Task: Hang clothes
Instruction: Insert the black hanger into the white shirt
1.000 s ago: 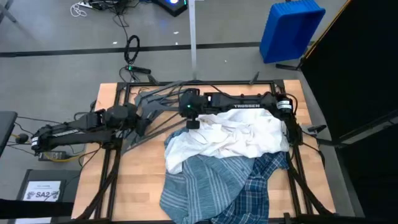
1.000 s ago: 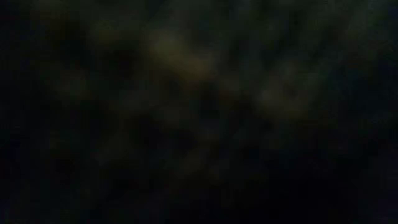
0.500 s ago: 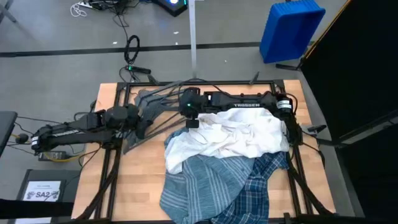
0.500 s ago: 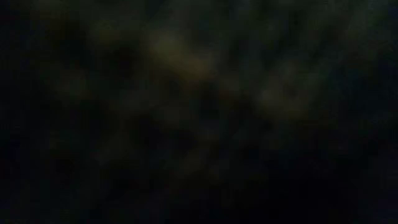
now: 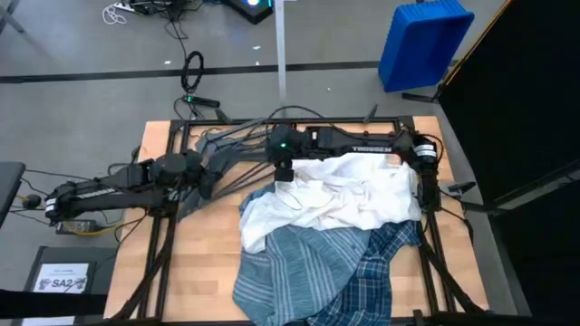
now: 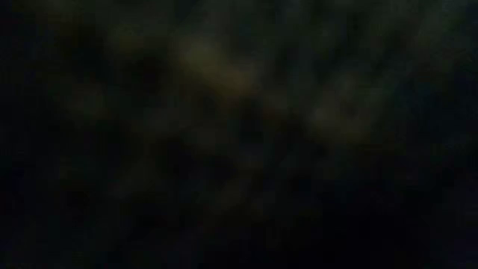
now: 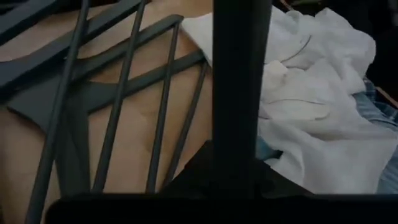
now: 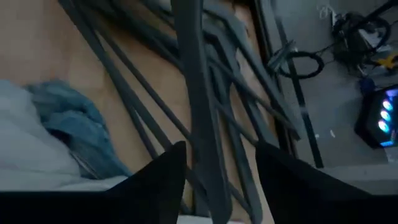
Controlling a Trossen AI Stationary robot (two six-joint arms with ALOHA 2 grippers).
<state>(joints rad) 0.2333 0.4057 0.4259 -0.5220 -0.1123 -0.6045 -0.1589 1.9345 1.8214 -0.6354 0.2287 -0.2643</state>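
Three shirts lie heaped on the table's right half: a white one [image 5: 344, 199] on top, a striped blue-grey one [image 5: 290, 272] and a darker plaid one [image 5: 390, 258] toward the near edge. Several dark grey hangers [image 5: 231, 154] lie fanned at the far left. My left gripper [image 5: 198, 179] sits among them, shut on a hanger bar [image 7: 239, 74]. My right gripper [image 8: 221, 180] reaches over the white shirt and stands open, one finger on either side of a hanger arm [image 8: 198, 112] without touching it. The low view shows only darkness. My left gripper is shut on a dark hanger bar [image 7: 239, 124] that runs straight out ahead of the fingers, along them. The place of contact is hidden by the gripper's own dark front. The other hangers [image 7: 124, 93] lie on the wood beyond it.
A black metal frame [image 5: 172, 226] rings the table, and an upright pole [image 5: 283, 54] rises behind its far edge. A blue bin [image 5: 424, 41] stands on the floor beyond the far right corner. Bare wood [image 5: 204, 254] shows at the near left.
My right gripper has moved a little toward the table's far edge and right, over the hangers, so more of the white shirt's far part shows. The shirts and my left gripper have stayed in place.
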